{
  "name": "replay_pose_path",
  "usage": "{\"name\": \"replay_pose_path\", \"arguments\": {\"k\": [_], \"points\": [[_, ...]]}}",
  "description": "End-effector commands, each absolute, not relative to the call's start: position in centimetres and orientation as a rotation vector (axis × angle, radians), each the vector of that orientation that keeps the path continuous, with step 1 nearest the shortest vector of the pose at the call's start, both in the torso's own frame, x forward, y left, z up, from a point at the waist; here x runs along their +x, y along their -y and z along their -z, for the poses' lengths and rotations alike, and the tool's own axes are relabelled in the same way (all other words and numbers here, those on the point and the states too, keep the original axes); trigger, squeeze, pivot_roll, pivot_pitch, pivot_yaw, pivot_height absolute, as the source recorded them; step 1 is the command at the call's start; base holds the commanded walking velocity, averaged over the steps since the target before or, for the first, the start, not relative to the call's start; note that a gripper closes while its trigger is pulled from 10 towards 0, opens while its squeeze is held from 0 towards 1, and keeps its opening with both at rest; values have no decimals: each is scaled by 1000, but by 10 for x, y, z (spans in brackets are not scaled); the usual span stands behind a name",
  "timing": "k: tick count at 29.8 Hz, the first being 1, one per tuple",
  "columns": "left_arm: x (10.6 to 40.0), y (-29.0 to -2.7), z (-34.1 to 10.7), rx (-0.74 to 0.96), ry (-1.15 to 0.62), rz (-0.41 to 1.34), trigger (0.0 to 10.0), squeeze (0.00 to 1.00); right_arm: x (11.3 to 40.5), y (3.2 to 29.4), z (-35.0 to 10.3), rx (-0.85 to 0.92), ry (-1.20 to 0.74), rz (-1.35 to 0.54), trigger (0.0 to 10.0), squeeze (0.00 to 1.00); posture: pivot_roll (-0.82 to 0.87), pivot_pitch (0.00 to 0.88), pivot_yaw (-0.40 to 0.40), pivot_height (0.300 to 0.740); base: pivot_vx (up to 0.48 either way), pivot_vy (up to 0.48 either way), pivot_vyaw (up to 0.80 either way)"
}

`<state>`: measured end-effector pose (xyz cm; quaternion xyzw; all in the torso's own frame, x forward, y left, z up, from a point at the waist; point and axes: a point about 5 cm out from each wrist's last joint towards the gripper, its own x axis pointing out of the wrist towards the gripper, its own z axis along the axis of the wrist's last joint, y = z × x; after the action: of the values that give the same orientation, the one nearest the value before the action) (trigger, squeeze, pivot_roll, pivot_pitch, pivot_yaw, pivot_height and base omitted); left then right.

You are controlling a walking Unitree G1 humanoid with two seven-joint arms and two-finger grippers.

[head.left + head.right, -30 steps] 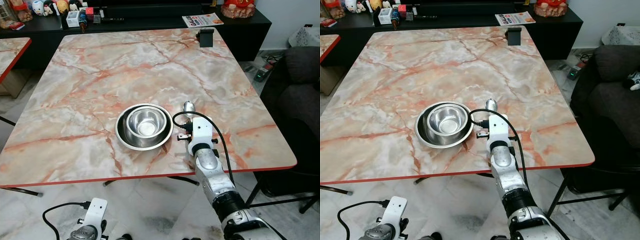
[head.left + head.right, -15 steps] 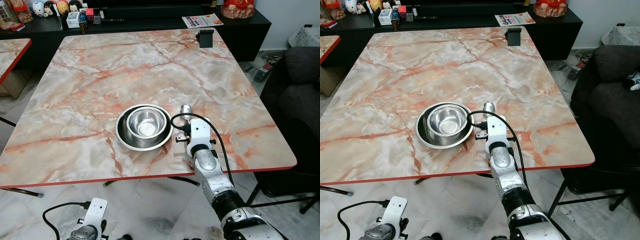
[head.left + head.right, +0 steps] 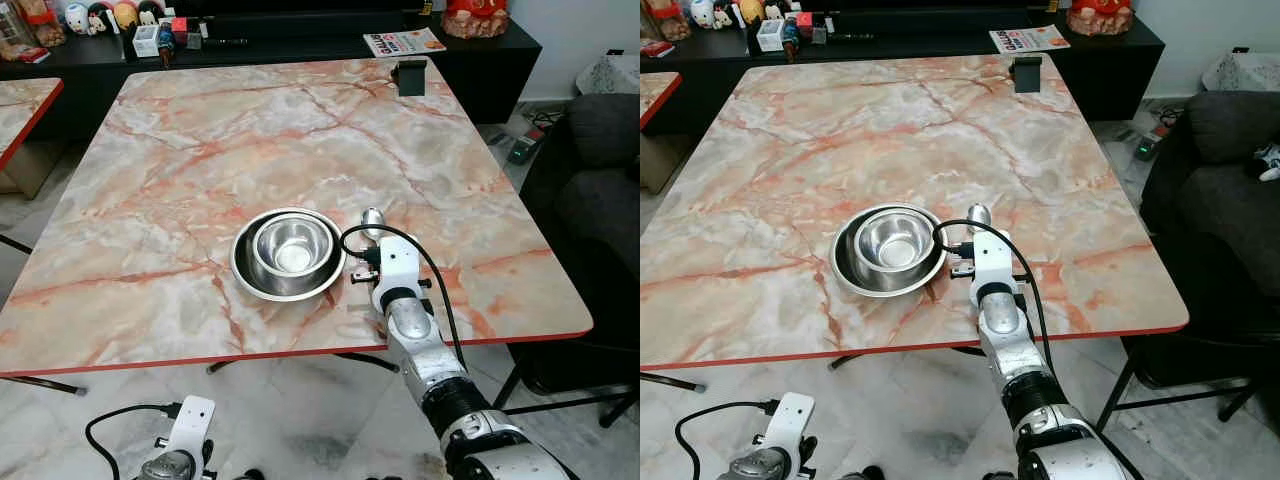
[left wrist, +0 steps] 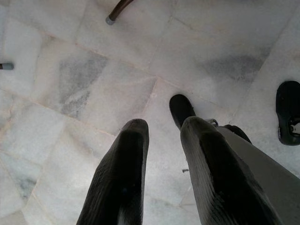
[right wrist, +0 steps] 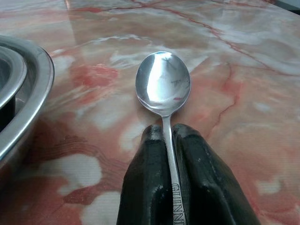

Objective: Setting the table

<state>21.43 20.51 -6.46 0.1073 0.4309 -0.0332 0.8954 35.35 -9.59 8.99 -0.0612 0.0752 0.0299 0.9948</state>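
We see a large marble-patterned bench (image 3: 200, 150) with a red edge taking up most of the head-camera frame, running from the top to the lower third. Along the top of the frame stands a dark sideboard (image 3: 300, 30) carrying small items and a magazine (image 3: 404, 42), and a small black box (image 3: 411, 76) sits near the bench's far edge, upper right of centre. A dark sofa (image 3: 600, 170) occupies the right edge.

Just below the centre of the frame sits a wide steel plate (image 3: 247, 278) with a smaller steel bowl (image 3: 292, 245) nested inside it.

Our right arm rises from the lower right of the frame, and the right gripper (image 5: 168, 140) rests low over the bench just right of the plate. Its two black fingers (image 5: 145, 187) are pressed together, pinching the handle of a steel spoon (image 5: 163, 83). The spoon's long axis runs straight on from the gripper, away from us toward the far side of the bench, its bowl leading and facing up, close to the bench surface and just beside the plate's rim without touching it.

At the lower left, the left gripper (image 4: 161, 136) hangs over the pale tiled floor (image 4: 70, 84), its fingers slightly spread and empty.
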Motion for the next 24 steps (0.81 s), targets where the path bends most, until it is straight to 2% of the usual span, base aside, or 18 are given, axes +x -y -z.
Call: {"name": "replay_pose_path", "arguments": {"k": [1, 2, 3, 4, 5, 10, 12, 14, 15, 16, 24], "points": [[212, -205, 66, 235, -914, 75, 10000, 0, 344, 99, -67, -123, -261, -54, 10000, 486, 2, 149, 47, 740, 0, 0, 0], [212, -205, 66, 235, -914, 75, 10000, 0, 344, 99, -67, -123, -261, -53, 10000, 486, 2, 149, 47, 740, 0, 0, 0], [212, -206, 66, 236, -914, 76, 10000, 0, 344, 99, -66, -122, -262, -53, 10000, 800, 2, 149, 48, 740, 0, 0, 0], [212, -206, 66, 236, -914, 76, 10000, 0, 344, 99, -66, -122, -262, -53, 10000, 800, 2, 149, 48, 740, 0, 0, 0], [212, -206, 66, 237, -914, 77, 10000, 0, 344, 99, -66, -124, -262, -52, 10000, 867, 1, 148, 49, 740, 0, 0, 0], [212, -206, 66, 238, -913, 78, 10000, 0, 344, 98, -66, -125, -265, -55, 10000, 878, 5, 148, 50, 740, 0, 0, 0], [213, -206, 66, 239, -912, 77, 10000, 0, 344, 97, -67, -125, -261, -58, 10000, 965, 6, 148, 52, 740, 0, 0, 0], [213, -206, 66, 239, -912, 77, 10000, 0, 344, 97, -67, -126, -259, -59, 10000, 965, 6, 148, 52, 740, 0, 0, 0], [213, -207, 66, 239, -912, 76, 10000, 0, 345, 97, -68, -131, -254, -54, 10000, 827, 5, 147, 52, 740, 0, 0, 0], [213, -207, 65, 239, -912, 75, 10000, 0, 347, 99, -73, -138, -225, -33, 10000, 0, 5, 147, 53, 740, 0, 0, 0], [213, -207, 66, 239, -912, 78, 10000, 0, 353, 102, -95, -133, -99, 21, 10000, 0, 3, 143, 53, 740, 0, 0, 0]]}}
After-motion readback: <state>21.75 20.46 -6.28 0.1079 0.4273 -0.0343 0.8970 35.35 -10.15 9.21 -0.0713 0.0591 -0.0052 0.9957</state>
